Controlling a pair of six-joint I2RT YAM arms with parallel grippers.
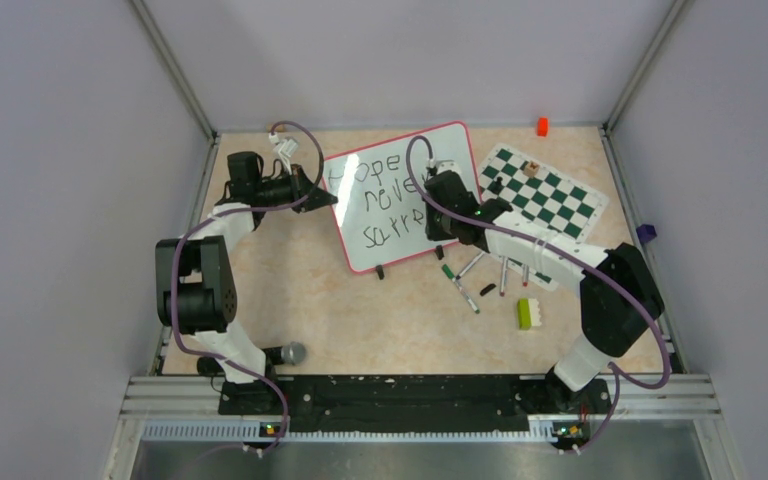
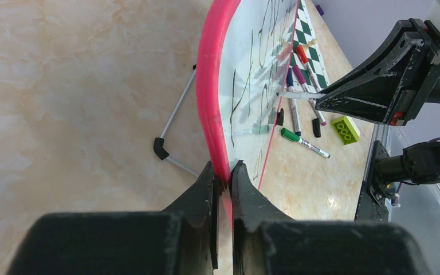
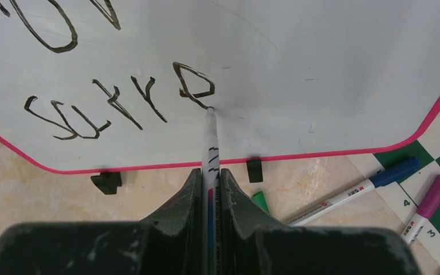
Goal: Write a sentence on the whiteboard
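Top external view: whiteboard (image 1: 452, 140) just left of chess mat (image 1: 550, 195), long axis running toward the mat, black clips on its near long edge. Unfinished sentence (image 1: 370, 205) in three lines along that axis. Pinching: left tool (image 2: 224, 172) on the pink rim; right tool (image 3: 209, 172) on marker (image 3: 211, 143), whose tip touches the last letter.

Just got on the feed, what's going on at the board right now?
The left gripper is clamped on the pink rim of the whiteboard, holding it steady. The right gripper holds a marker with its tip on the board, partway through the third line. The sentence reads roughly "Hope never surre", so it is not finished. Spare markers lie loose by the chess mat.
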